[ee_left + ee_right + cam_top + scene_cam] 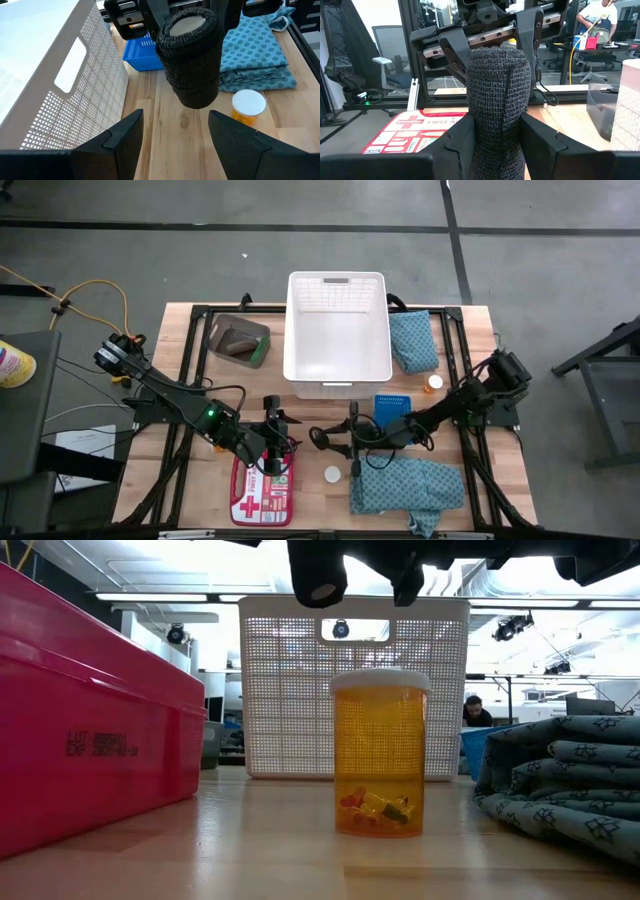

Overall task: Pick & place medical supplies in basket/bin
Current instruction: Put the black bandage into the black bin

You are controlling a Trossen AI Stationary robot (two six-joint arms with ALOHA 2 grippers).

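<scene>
My right gripper point(495, 145) is shut on a black roll point(192, 60) above the table's middle front. My left gripper point(175, 130) faces it from the left, open. Its fingers point(451, 52) stop short of the roll, and they do not touch it. An orange bottle point(248, 107) with a white cap stands upright on the table below. The white basket point(338, 330) is at the far middle, and the dark bin point(238, 340) is left of it. One teal cloth point(412, 340) lies right of the basket, another point(405, 488) at the front right. My right gripper pinches the black roll's round side point(495, 115) between its two fingers point(150, 20), which come level from the table's right. The roll stands roughly upright in the hold, its cored top end point(185, 25) up. It hangs clear of the table.
A red first-aid box point(262, 488) lies at the front left under my left arm. A small blue tray point(392, 405) sits just before the basket. A second orange bottle point(433, 383) stands right of the tray. A person point(478, 712) shows in the room beyond.
</scene>
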